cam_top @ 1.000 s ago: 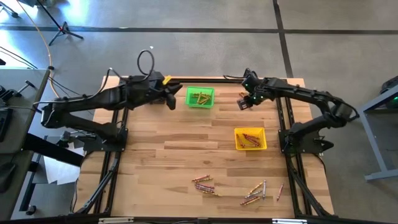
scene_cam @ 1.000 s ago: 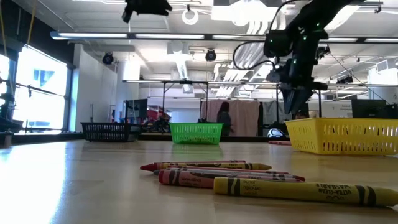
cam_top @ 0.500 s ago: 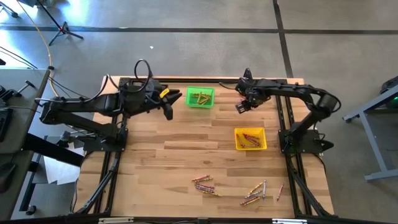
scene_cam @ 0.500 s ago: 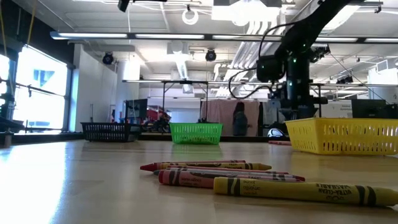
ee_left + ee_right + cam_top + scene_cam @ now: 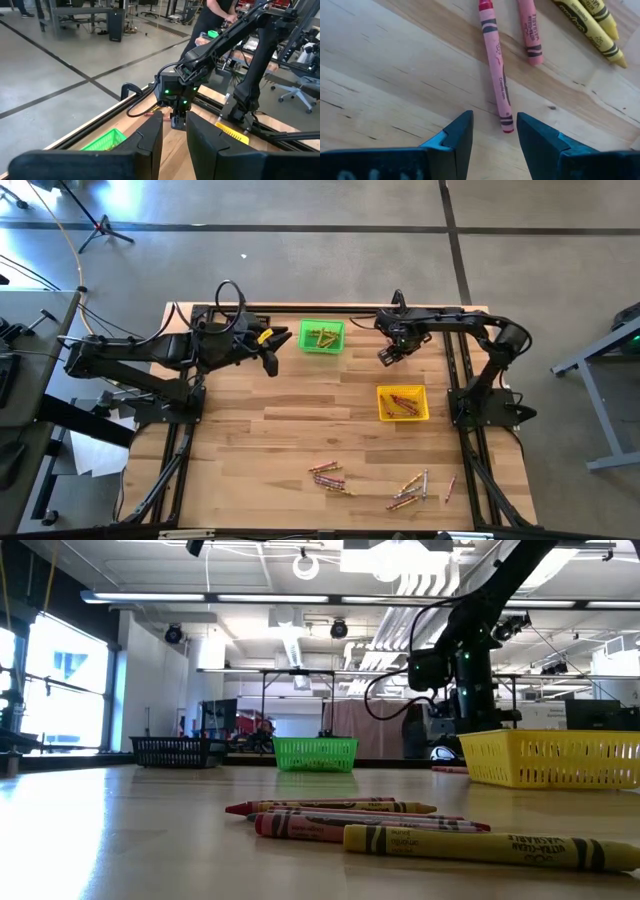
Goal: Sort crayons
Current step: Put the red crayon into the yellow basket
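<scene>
The right end effector (image 5: 390,356), released with nothing between its fingers, hangs over loose crayons (image 5: 496,62) at upper right, apparently lined up to pick one. More crayons (image 5: 372,482) lie lower centre. The left end effector (image 5: 270,361), parted and empty, waits upper left.

The table (image 5: 250,430) was pale wood in long planks. Toward its far edge sat a bright green bin (image 5: 322,337); nearer than that stood a yellow bin (image 5: 402,403) holding reddish crayons (image 5: 400,400). Well nearer than the yellow bin lay loose crayons (image 5: 329,477), reddish and yellow-gold with black bands. Both arms were dark, the left arm (image 5: 150,352) carrying a yellow tag.
</scene>
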You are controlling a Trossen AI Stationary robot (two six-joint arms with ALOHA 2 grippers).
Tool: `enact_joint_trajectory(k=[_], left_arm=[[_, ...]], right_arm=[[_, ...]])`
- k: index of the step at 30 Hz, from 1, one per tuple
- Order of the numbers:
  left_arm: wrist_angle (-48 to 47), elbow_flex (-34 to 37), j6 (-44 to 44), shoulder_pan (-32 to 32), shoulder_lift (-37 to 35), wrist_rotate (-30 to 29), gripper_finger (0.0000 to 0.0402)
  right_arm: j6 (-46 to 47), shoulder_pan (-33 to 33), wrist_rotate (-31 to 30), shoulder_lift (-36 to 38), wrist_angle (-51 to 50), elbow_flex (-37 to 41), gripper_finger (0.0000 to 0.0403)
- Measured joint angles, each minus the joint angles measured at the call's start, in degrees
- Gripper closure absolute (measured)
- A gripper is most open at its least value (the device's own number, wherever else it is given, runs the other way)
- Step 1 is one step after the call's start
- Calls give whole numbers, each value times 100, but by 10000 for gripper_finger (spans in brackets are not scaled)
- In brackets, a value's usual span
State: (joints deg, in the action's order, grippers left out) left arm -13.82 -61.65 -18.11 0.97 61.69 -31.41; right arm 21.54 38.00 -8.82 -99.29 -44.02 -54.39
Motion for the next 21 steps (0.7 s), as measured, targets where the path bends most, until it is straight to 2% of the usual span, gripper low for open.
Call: enact_joint_trajectory(k=[7,15,21], left_arm=[[-2,0,0,0,1,1,330],[-39,0,22,88,2,29,330],[-441,0,27,209,2,40,330]], right_arm=[[-2,0,8,-9,34,9,262],[46,6,268,-17,85,11,308],[230,7,412,-22,99,13,337]])
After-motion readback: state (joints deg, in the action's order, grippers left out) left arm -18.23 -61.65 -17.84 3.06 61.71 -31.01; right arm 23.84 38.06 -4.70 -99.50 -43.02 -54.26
